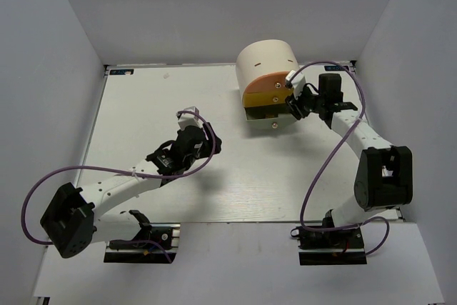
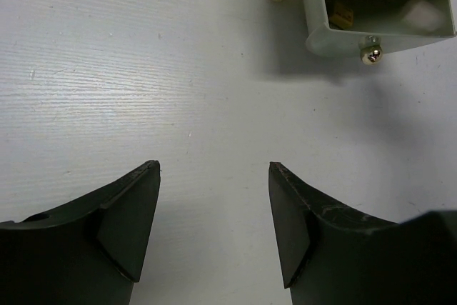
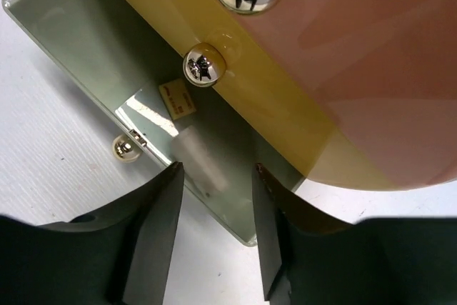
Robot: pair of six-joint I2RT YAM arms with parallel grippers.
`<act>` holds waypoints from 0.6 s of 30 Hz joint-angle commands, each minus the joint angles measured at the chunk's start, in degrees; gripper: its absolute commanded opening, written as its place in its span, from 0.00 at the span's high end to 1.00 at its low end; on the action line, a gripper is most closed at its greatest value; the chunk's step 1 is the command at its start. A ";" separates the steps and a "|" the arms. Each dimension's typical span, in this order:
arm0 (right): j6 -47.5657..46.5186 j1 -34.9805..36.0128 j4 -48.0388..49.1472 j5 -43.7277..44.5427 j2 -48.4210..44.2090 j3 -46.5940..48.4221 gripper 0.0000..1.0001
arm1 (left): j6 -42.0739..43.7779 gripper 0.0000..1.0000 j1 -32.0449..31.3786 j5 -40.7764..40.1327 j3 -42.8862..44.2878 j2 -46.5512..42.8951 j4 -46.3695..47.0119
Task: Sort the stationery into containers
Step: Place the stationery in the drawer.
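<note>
The right pincer (image 3: 218,176) hung spread and empty over the open drawer (image 3: 78,33) at one o'clock on the counter (image 1: 143,105), a tan eraser (image 3: 177,98) lying inside, while the left pincer (image 2: 214,169) hung spread toward nine, so the next move probably called for pushing that drawer shut.

a white, wood-grained table (image 1: 235,183) fills the middle of the frame, with plain grey walls (image 1: 43,69) at left, right and top.

The light is bright and even, coming from above. Ahead of the left gripper (image 2: 213,167), the drawer (image 2: 343,43) throws a soft grey shadow on the white counter (image 2: 143,69). Just ahead of the right gripper (image 3: 218,167), the chrome knob (image 3: 204,66) carries hard glare. Both grippers look slightly soft, being close to the lens.
</note>
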 commanded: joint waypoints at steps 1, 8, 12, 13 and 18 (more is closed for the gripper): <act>-1.42 0.55 2.26 1.40 -0.57 1.73 0.50 | -0.35 0.28 0.17 -0.78 -0.35 -1.56 -0.18; -0.37 0.20 1.47 -4.12 -4.25 -0.03 0.65 | -0.35 0.28 0.17 -0.78 -0.35 -0.95 -0.18; -7.27 0.12 -6.51 -16.77 -5.15 -0.21 1.00 | -0.35 0.28 0.17 -0.78 0.18 0.19 0.34; -8.27 0.64 -11.32 -20.18 -4.80 0.14 1.00 | -0.35 0.27 0.17 -0.78 0.18 0.20 0.35; -10.39 1.08 -11.99 -19.17 -0.76 -0.03 1.00 | -0.35 0.27 0.17 -0.78 0.71 0.72 -0.27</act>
